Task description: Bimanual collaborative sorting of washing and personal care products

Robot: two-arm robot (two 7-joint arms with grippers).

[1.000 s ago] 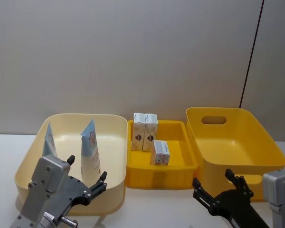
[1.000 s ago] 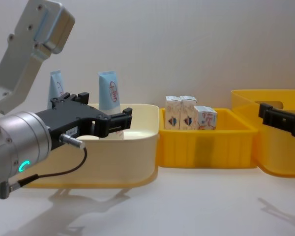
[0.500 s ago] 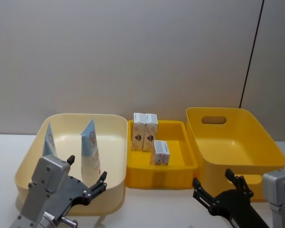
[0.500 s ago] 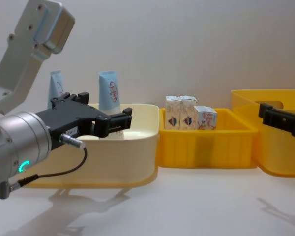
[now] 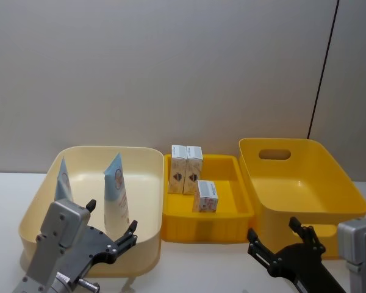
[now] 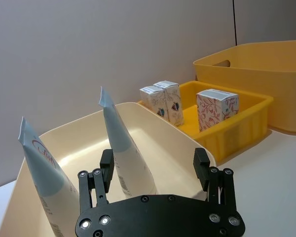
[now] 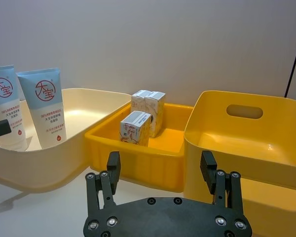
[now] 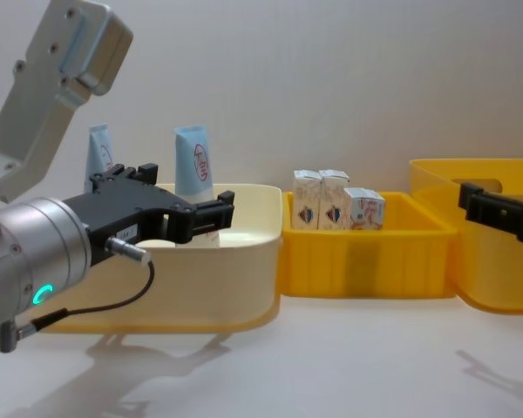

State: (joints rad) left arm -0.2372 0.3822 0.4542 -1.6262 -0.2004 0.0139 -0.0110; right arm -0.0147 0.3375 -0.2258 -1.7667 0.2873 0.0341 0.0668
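Now two tall light-blue-and-white squeeze tubes (image 5: 115,190) with red script stand cap-down, apart from each other, in the cream tub (image 5: 104,148). Small white cartons (image 5: 205,196) with a blue-and-red emblem sit in the shallow yellow tray (image 5: 207,231) beside it: two touching at the back, a third nearer the front. The left pincer (image 5: 111,216) hangs with fingers spread at the cream tub's near wall. The right pincer (image 5: 272,228), likewise spread, hangs over the table (image 8: 331,366) before the deep yellow tub (image 5: 341,177).
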